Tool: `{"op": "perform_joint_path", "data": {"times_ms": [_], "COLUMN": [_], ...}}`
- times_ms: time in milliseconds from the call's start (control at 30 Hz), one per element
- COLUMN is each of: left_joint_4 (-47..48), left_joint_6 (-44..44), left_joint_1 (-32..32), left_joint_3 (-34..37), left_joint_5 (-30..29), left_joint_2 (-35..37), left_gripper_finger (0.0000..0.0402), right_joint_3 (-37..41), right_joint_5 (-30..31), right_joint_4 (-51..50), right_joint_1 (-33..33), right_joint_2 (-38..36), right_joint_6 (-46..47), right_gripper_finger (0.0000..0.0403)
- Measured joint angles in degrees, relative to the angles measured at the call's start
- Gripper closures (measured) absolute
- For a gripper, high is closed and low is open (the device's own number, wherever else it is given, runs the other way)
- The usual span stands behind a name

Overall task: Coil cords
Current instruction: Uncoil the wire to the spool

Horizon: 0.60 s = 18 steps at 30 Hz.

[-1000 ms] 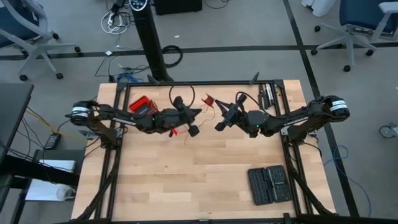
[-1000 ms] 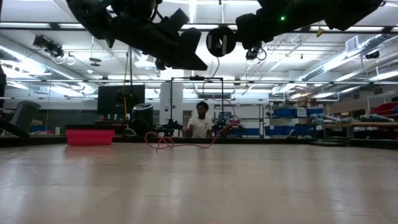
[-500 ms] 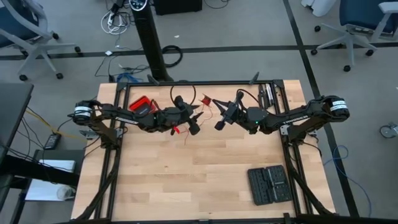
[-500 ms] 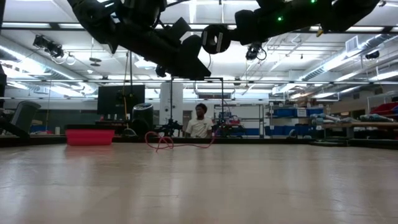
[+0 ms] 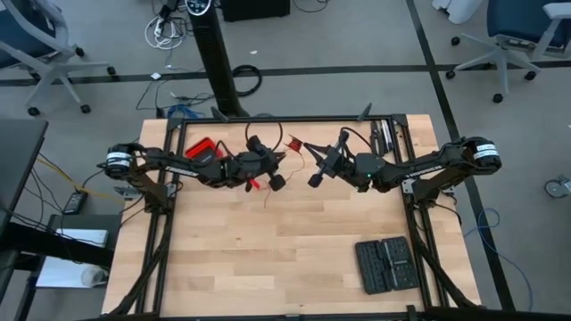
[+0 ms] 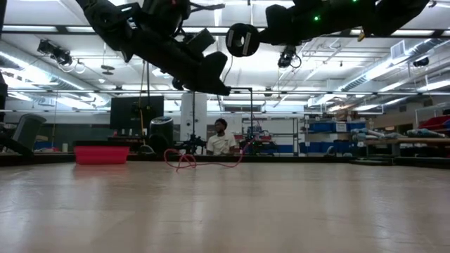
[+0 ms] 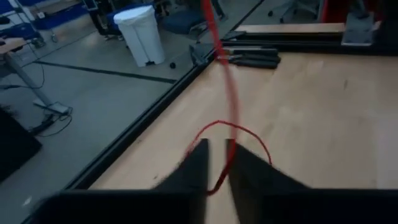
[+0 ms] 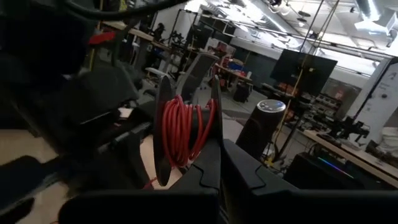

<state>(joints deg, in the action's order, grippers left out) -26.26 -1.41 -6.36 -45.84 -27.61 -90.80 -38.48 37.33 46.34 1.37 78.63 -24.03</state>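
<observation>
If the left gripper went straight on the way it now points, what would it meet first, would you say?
Most likely the thin red wire already running between the left gripper fingers, then the wooden table; depth is unclear.

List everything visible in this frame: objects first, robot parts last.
wire: one, red, thin; part coiled, the rest runs across to the left gripper and loops on the table
box: one, red with black top, on the table beside the left arm
case: one, black, two halves, table's right side, away from the arms
table: one, light wood, black frame
person: one, in the room behind the table
left gripper: above the table's middle, closed on the wire
right gripper: facing the left one, coil held between its fingers
</observation>
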Motion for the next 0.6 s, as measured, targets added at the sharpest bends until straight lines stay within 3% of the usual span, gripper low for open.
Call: {"op": "perform_joint_path", "data": {"times_ms": [300,433,600], "left_joint_4": [4.8,6.7,11.5], "left_joint_6": [0.2,-1.2,-4.6], "left_joint_1": [-0.1,0.0,-0.1], "left_joint_3": [0.0,0.0,0.0], "left_joint_5": [1.9,1.8,-3.2], "left_joint_2": [2.1,4.8,11.1], "left_gripper_finger": [0.0400,0.0400,0.0401], "right_joint_3": [0.0,0.0,0.0], "right_joint_5": [5.9,2.4,1.9], "right_joint_4": [-3.9,-4.7,-13.5], "right_joint_1": [0.0,0.0,0.1], "right_joint_2": [0.0,0.0,0.0], "right_joint_6": [-2.7,-2.9,-4.4], "right_gripper_finger": [0.0403,0.0403,0.0403]}}
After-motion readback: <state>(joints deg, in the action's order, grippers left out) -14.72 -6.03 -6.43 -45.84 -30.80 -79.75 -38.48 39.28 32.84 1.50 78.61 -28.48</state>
